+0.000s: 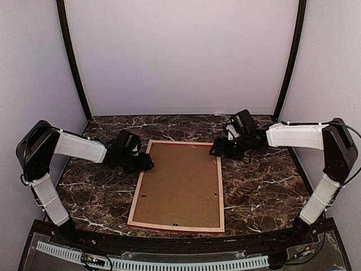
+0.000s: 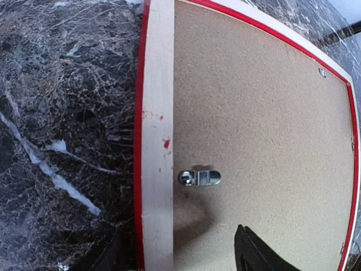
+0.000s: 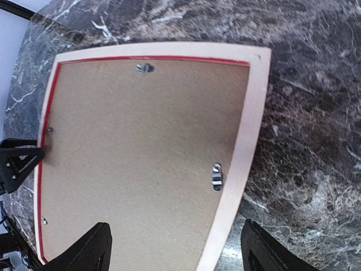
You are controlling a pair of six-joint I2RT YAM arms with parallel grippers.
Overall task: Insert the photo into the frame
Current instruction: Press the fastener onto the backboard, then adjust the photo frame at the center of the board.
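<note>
At upper left and right of the frame (image 2: 158, 84), both jaws gape empty; prodding a clip (image 2: 199, 177) could skid it.

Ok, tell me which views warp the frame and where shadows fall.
Left wrist: the frame bows outward, and a soft shadow lies below the metal clip. Right wrist: its edges curve too, detail sharp. Top view: edges straight, light even, no glare.
</note>
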